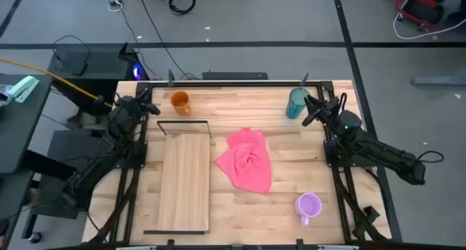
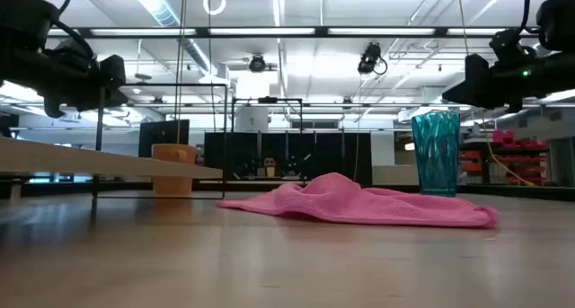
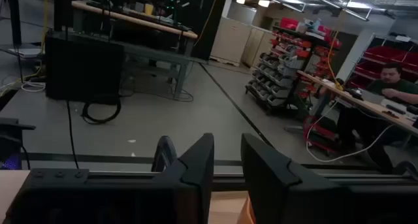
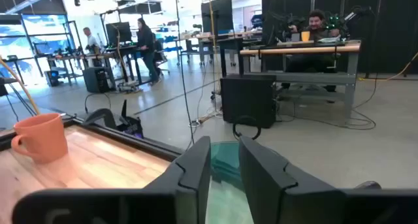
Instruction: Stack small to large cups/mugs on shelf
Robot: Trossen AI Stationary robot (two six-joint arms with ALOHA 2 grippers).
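An orange mug (image 1: 180,102) stands upright at the far left of the table, and my left gripper (image 1: 153,106) hovers open just left of it, higher up. A teal tumbler (image 1: 295,103) stands upright at the far right. My right gripper (image 1: 312,108) is open just right of it and above its rim; the tumbler (image 4: 225,178) shows below the finger gap. A lilac mug (image 1: 309,205) sits near the front right. The shelf (image 1: 184,181), a light-wood plank, lies left of centre on thin black wire legs (image 2: 94,193).
A crumpled pink cloth (image 1: 247,161) lies mid-table between the shelf and the lilac mug. A black wire frame (image 1: 184,123) stands at the shelf's far end. Black rails (image 1: 240,81) edge the table. People sit and stand at benches (image 4: 313,28) beyond the table.
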